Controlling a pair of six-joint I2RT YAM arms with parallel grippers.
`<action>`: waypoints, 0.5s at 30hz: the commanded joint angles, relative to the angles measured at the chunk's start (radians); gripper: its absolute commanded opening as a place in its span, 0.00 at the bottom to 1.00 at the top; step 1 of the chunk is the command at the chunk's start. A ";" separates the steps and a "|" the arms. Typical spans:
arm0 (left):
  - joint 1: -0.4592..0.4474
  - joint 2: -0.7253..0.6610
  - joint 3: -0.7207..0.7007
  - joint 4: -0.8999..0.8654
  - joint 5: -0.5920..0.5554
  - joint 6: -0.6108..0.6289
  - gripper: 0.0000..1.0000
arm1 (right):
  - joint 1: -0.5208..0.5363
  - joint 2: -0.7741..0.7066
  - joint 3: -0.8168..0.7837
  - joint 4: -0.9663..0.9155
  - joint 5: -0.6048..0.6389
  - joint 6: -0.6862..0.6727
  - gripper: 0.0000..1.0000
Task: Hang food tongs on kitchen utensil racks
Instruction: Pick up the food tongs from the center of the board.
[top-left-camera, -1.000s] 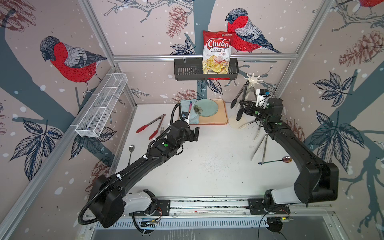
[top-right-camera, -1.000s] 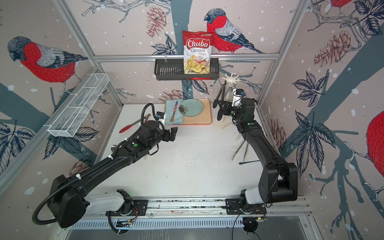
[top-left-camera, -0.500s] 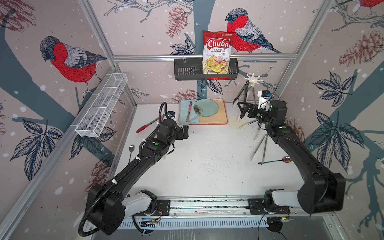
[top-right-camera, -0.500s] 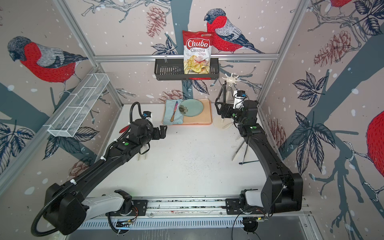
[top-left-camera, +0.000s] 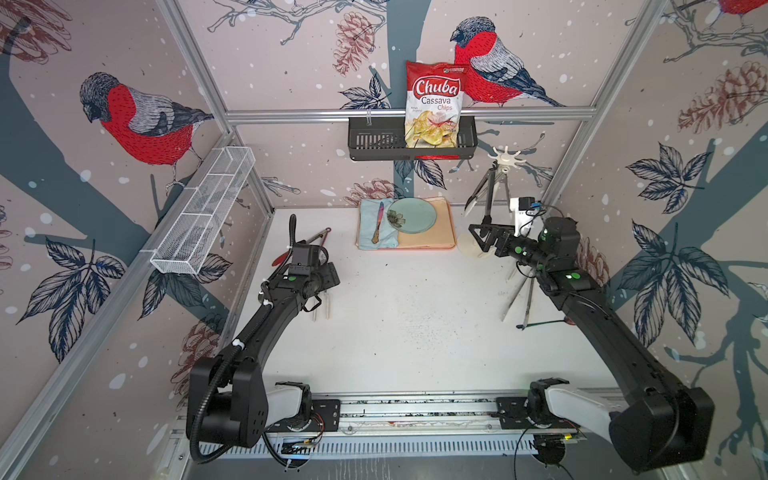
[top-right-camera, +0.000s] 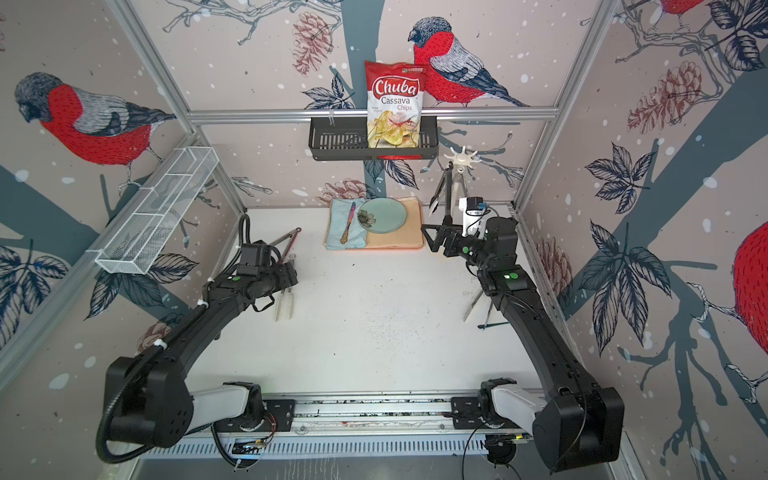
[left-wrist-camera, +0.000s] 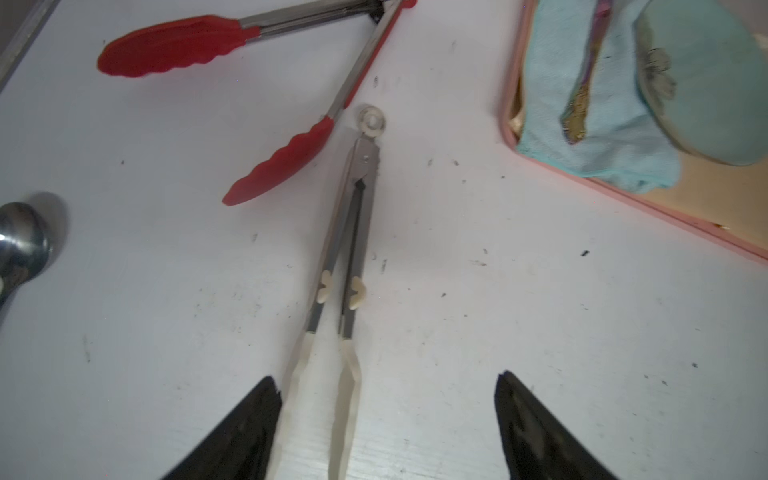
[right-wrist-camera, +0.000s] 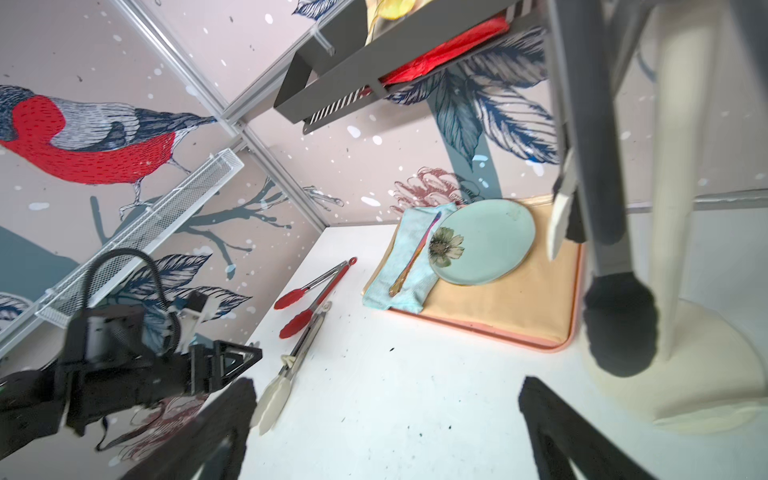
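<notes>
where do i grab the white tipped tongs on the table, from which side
Grip the white-tipped tongs across both steel arms near the middle, from straight above, jaws either side. They lie flat and nearly closed; that leaves the loop free and avoids the red tongs.

red-tipped tongs (left-wrist-camera: 172, 43), white-tipped tongs (left-wrist-camera: 365, 156), cream rack (top-left-camera: 505, 158), pale green flowered plate (top-left-camera: 415, 214)

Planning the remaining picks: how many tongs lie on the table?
3: red-tipped tongs back left, white-tipped tongs below the left pincer, steel tongs by the right arm, which may hide more.
</notes>
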 joint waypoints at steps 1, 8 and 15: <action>0.018 0.069 0.026 -0.058 0.007 0.030 0.66 | 0.042 -0.003 -0.019 0.000 -0.010 0.019 1.00; 0.074 0.182 0.045 -0.064 -0.044 0.062 0.49 | 0.092 0.002 -0.037 -0.003 0.007 0.025 1.00; 0.078 0.271 0.098 -0.036 -0.053 0.104 0.46 | 0.097 -0.005 -0.048 -0.010 0.014 0.024 1.00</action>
